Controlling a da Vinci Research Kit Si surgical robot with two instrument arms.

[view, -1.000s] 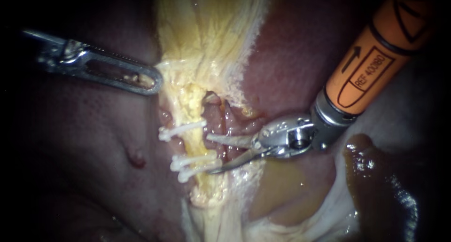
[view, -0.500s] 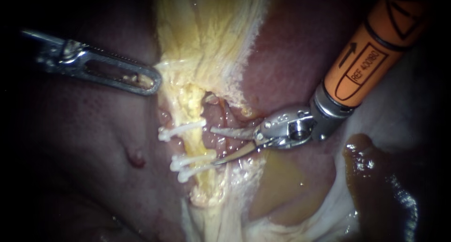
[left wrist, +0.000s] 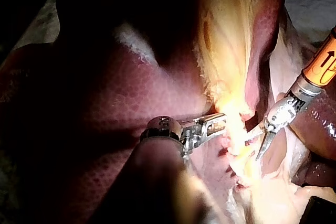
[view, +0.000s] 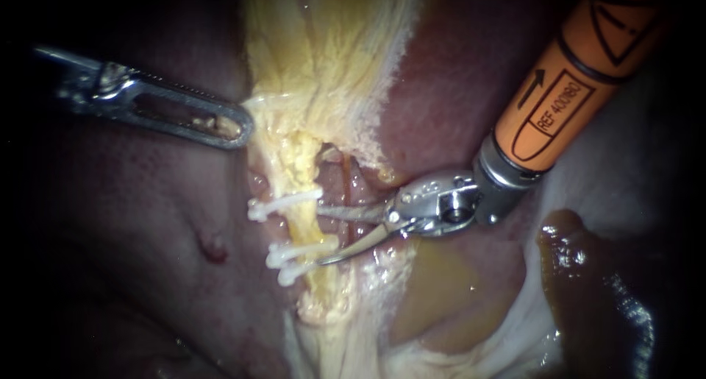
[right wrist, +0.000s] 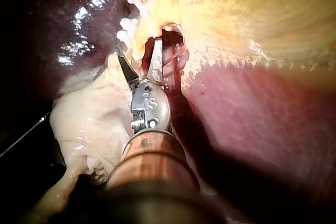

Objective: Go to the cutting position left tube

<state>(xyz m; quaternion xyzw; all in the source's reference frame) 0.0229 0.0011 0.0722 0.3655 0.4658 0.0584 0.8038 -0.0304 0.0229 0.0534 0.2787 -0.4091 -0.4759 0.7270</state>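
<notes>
Left instrument (view: 232,125), upper left, is pinching yellow tissue (view: 323,55) in its claw, likely to tension the left tube (view: 305,228) at centre, while right instrument (view: 321,235) is poising its spread claw between the clips (view: 283,204) for cutting.

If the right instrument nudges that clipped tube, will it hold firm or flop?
Probably flops: the tube is a thin, soft-looking yellow strand. Likely slippery, since tissue around it glistens. The white clips look stiff and may catch the open right instrument.
</notes>
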